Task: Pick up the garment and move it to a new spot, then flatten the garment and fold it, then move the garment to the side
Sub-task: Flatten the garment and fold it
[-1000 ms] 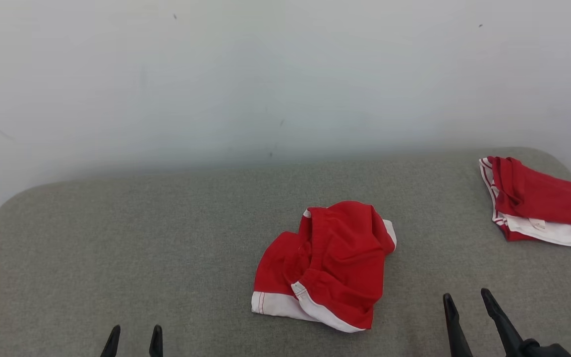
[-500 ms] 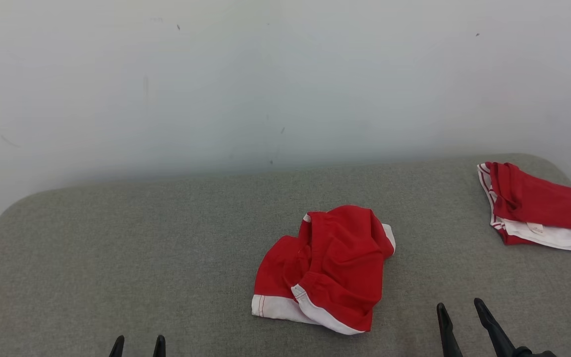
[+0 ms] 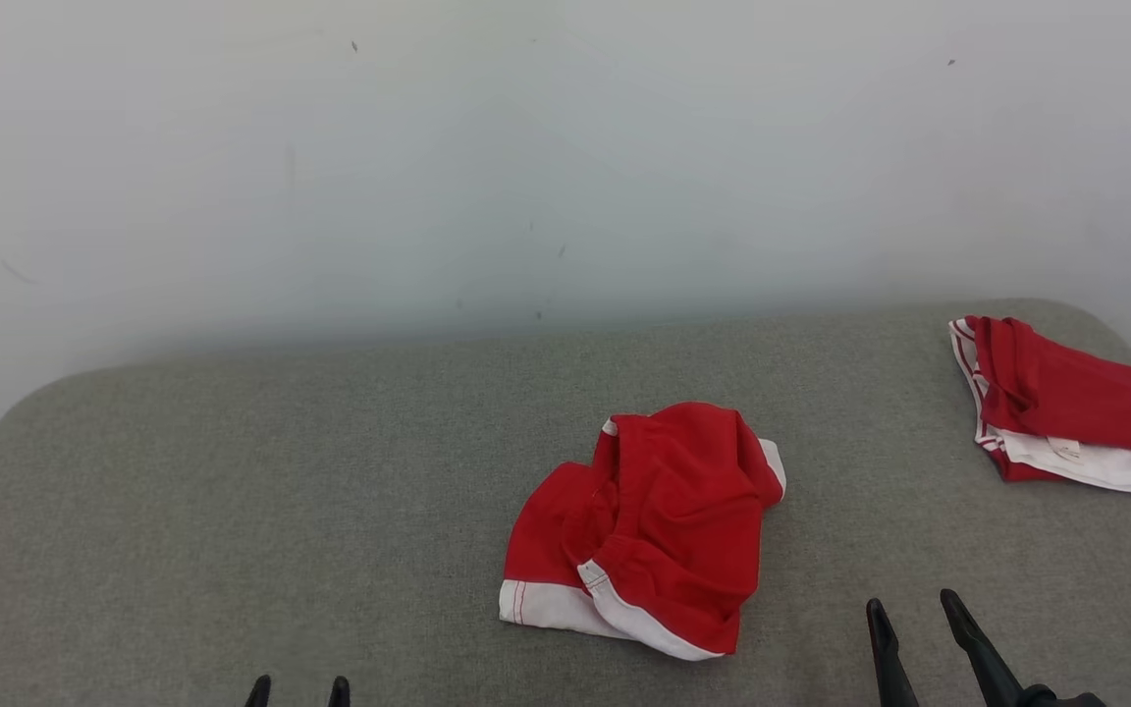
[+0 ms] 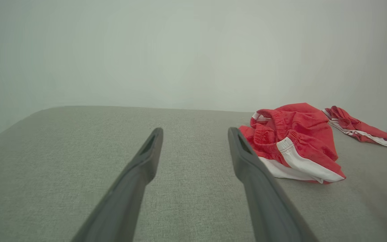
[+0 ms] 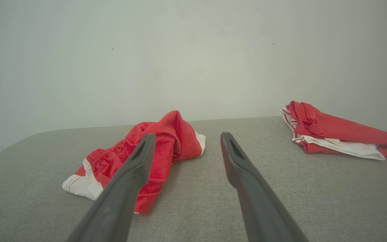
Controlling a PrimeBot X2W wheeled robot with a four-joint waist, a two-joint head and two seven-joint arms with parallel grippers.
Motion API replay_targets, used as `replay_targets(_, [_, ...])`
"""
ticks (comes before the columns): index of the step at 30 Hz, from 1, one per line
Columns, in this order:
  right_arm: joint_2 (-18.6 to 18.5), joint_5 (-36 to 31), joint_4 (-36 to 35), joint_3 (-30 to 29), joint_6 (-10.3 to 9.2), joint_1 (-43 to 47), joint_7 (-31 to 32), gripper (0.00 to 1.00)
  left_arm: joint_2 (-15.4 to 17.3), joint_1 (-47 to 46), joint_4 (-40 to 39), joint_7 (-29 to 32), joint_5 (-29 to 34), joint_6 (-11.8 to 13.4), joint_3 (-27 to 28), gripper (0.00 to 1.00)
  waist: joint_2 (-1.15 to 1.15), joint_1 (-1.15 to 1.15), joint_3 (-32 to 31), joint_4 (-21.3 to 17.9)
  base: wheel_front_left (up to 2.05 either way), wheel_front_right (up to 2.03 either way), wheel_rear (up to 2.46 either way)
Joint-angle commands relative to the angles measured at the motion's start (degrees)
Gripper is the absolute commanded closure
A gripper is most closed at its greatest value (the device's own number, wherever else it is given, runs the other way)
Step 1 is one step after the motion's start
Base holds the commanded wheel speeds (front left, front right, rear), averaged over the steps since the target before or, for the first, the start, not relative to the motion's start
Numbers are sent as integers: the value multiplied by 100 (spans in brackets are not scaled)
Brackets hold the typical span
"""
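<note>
Cut off: left end effector (image 3: 298, 683), bottom edge; folded garment (image 3: 1066, 398), right edge.

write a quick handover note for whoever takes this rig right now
Left gripper: open, empty, at the near edge.
Right gripper: open, empty, beside the crumpled garment, not touching.
It lies bunched in the middle of the grey surface; a second red garment lies folded at the far right.
Done: nothing visible on the crumpled one.
Left: pick up, move, flatten, fold, set aside.

Garment (image 3: 654, 530): soft red cloth, white hem bands, matt, creased.
Padded top (image 3: 232, 511): grey woven fabric, coarse, matt.
Wall (image 3: 526, 147) behind padded top: smooth, matt, pale.
</note>
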Motion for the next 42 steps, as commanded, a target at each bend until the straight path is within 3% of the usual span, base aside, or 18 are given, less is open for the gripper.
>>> replay_targets(1, [-32, 44, -7, 11, -6, -12, 4, 0, 0, 38, 41, -20, -37, -67, -56, 0, 0, 0, 40, -7, 0, 0, 0])
replay_targets(6, [-90, 78, -13, 10, -6, -130, 5, 0, 12, -385, 366, -20, 64, -522, -516, 0, 0, 0, 205, -24, 0, 0, 0])
replay_targets(10, [-162, 100, -9, 56, -6, -246, 4, 0, 177, -937, 808, -20, 136, -675, -1121, 0, 0, 0, 370, -76, 0, 0, 0])
replay_targets(14, [-253, 117, -13, 114, -6, -393, 4, 0, 496, -1766, 1394, -20, -78, -690, -2045, 0, 0, 0, 536, -200, 0, 0, 0])
replay_targets(23, [-329, 130, -36, 115, -6, -575, 4, 0, 853, -2989, 2365, -20, -437, -695, -3062, 0, 0, 0, 793, -408, 0, 0, 0])
replay_targets(42, [-248, 175, -116, -65, -6, -975, 4, 0, 1086, -4641, 3141, -20, -750, -695, -4376, 0, 0, 0, 1558, -516, 0, 0, 0])
